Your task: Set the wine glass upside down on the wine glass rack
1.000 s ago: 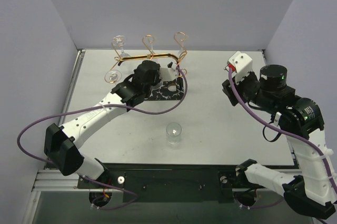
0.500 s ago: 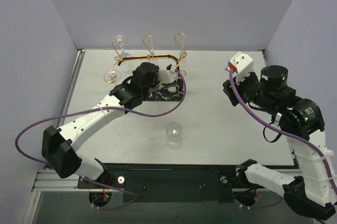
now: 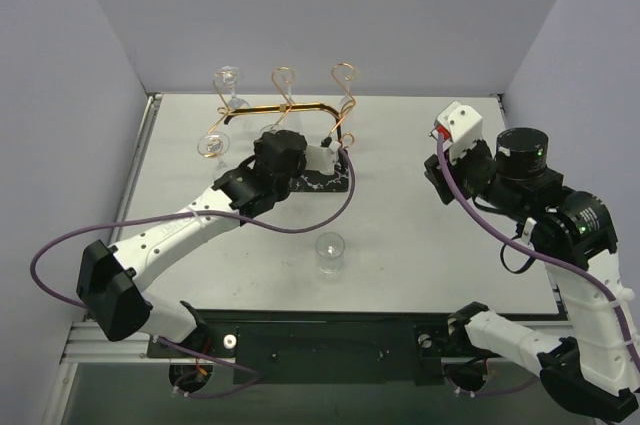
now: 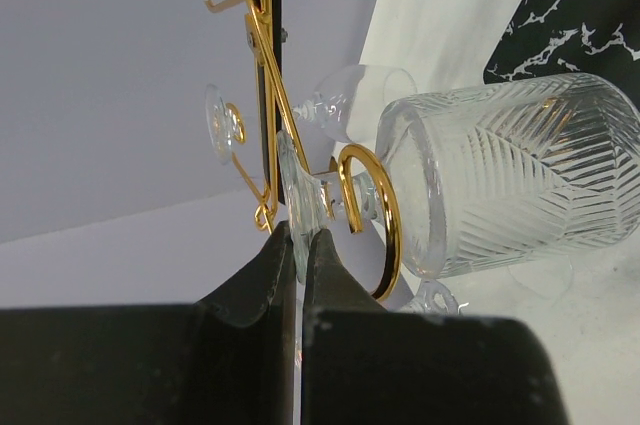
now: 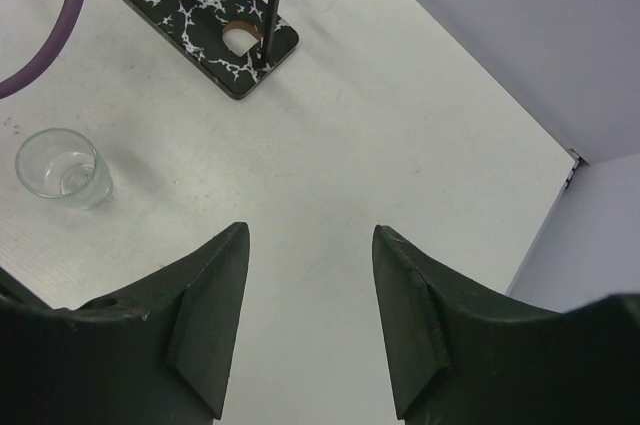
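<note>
The wine glass [image 4: 510, 175], clear with a cut herringbone bowl, is upside down at the wine glass rack [image 3: 290, 107]. Its stem passes through one of the rack's gold hooks [image 4: 385, 215]. My left gripper [image 4: 299, 237] is shut on the thin foot of this glass; in the top view it [image 3: 272, 135] sits over the rack's black veined base [image 3: 335, 181], just below the copper bar. My right gripper [image 5: 310, 235] stands open over bare table with nothing between its fingers, at the right of the top view [image 3: 438, 177] and well apart from the rack.
Another glass [image 3: 212, 145] hangs at the rack's left end, seen behind the held one [image 4: 350, 100]. A short clear tumbler [image 3: 330, 253] stands on the table in front of the rack, also in the right wrist view [image 5: 62, 167]. Walls close in the back and both sides.
My left wrist has shifted slightly nearer and lower along the rack, still pinching the glass foot. The right arm has stayed put.
</note>
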`<state>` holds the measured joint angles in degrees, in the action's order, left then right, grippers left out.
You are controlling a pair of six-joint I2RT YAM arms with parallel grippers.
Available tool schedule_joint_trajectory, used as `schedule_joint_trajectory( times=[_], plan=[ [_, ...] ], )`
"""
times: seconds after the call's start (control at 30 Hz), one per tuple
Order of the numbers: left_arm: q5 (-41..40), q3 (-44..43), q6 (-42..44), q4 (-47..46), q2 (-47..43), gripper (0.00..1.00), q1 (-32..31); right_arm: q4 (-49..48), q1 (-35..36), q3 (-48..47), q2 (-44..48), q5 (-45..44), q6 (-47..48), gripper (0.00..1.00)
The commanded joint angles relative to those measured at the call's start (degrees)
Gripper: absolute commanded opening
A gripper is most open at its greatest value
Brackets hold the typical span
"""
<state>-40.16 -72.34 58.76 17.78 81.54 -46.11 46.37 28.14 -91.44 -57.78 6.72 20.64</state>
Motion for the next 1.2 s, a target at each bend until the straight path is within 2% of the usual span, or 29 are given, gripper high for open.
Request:
schedule_joint_trajectory(
  times=[0.0,0.5,0.93,1.17],
  plan=[
    [-2.3,-0.3,1.5,-3.9,-3.2,0.00,-1.6,-2.2,-0.5,1.1,1.0,0.4,0.2,0.48],
    [-4.7,1.9,4.5,-3.6,-4.7,0.00,-4.3,-2.2,-0.4,1.9,0.8,-0.4,0.5,0.48],
    [-1.0,2.3,4.5,-1.4,-6.7,0.00,-5.6,-2.2,-0.5,1.1,-1.2,-1.0,0.8,0.48],
    [-0.4,2.1,4.7,-3.8,-4.8,0.00,-5.7,-2.3,-0.6,1.1,-1.5,-1.2,0.8,0.48]
  ],
)
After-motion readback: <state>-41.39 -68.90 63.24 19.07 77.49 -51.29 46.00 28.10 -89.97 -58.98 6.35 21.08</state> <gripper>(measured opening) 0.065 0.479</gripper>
